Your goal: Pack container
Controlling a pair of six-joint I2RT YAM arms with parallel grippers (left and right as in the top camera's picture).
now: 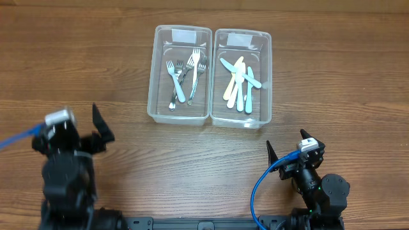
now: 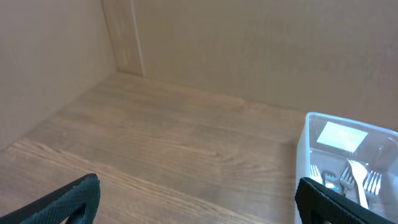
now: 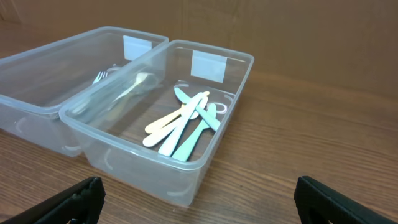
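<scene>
Two clear plastic containers stand side by side at the back middle of the table. The left container (image 1: 152,83) holds several forks (image 1: 185,76). The right container (image 1: 267,83) holds several pastel plastic knives (image 1: 239,83), also seen in the right wrist view (image 3: 183,124). My left gripper (image 1: 96,124) is open and empty at the front left, well away from the containers. My right gripper (image 1: 287,144) is open and empty at the front right, a short way in front of the right container (image 3: 205,168). The left container's corner (image 2: 311,134) shows in the left wrist view.
The wooden table top (image 1: 192,166) surrounds the containers. A blue cable (image 1: 259,185) loops by the right arm. Brown board walls (image 2: 217,43) stand behind the table.
</scene>
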